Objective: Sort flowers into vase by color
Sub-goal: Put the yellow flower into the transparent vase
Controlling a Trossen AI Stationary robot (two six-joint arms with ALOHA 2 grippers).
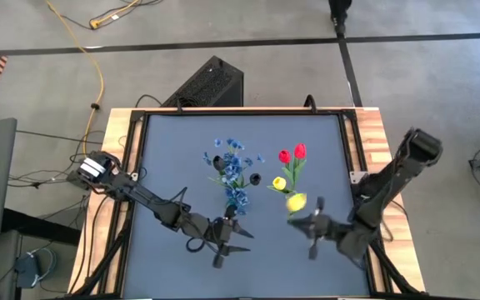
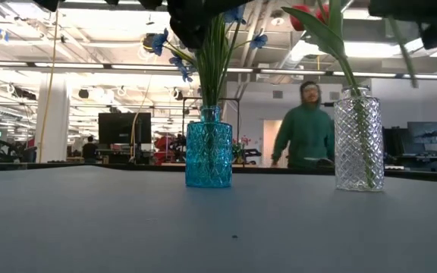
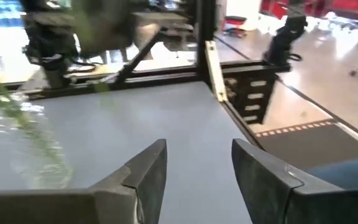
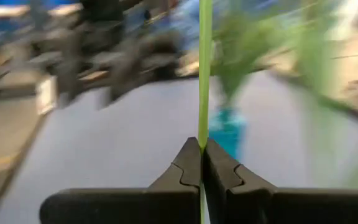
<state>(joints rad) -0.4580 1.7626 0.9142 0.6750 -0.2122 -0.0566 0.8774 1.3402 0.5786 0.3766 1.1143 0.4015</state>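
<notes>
Sprays of tiny blue blossoms (image 1: 232, 162) stand in a blue glass vase (image 2: 209, 155). Two red tulips (image 1: 292, 153) stand with their stems in a clear glass vase (image 2: 357, 140). One yellow tulip (image 1: 279, 182) shows just below the red ones. A second yellow tulip (image 1: 296, 201) is held by my right gripper (image 1: 311, 225), which is shut on its stem beside the clear vase. My left gripper (image 1: 223, 237) hovers open, near the table's near edge beside the blue vase, with nothing between its fingers (image 3: 148, 174). My right gripper pinches the yellow tulip's thin green stem (image 4: 202, 140) between its two shut fingers, which lie across the stem. The fingers reach in level from the table's right side. The blossom (image 1: 296, 201) shows lifted, just beyond the fingertips.
Both vases stand mid-table with leaves and blossoms spreading above them. The grey mat (image 1: 182, 150) lies bare to the left and along the near edge. A black frame (image 1: 344, 133) rims the table. A person in a green top (image 2: 307, 125) stands in the room behind.
</notes>
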